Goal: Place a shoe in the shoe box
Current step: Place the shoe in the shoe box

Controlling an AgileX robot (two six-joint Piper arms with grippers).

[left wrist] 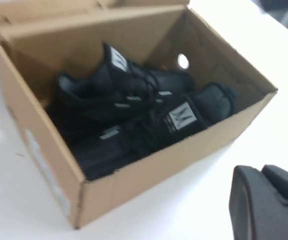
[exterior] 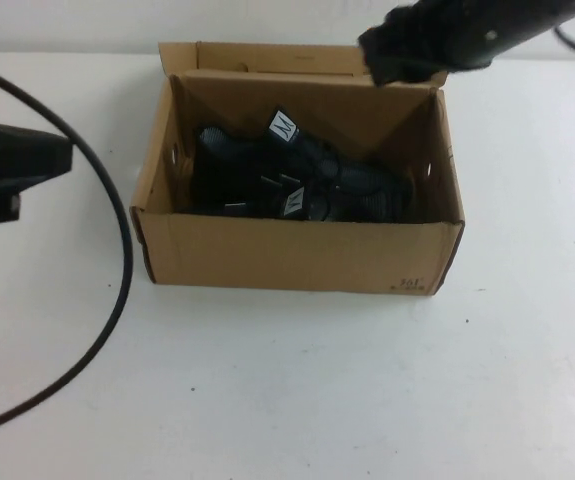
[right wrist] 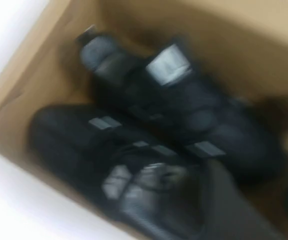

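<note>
Two black sneakers lie side by side inside the shoe box (exterior: pixel 297 255): the shoe (exterior: pixel 342 195) toward the near wall, its twin (exterior: pixel 237 150) behind. Right gripper (exterior: pixel 407 55) hovers at the box's one o'clock corner, jaw state unclear. Left gripper (exterior: pixel 12 170), closed and empty, sits at nine o'clock beside a black cable (exterior: pixel 117 260).

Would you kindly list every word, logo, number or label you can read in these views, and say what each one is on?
White tag on the tongue of the far black mesh sneaker: a logo mark, too blurred to read.
White tag on the near black mesh sneaker: the same, unreadable.
Small dark print on the brown cardboard shoe box front: too small to read.
Pale label on the box's end wall: blurred.
</note>
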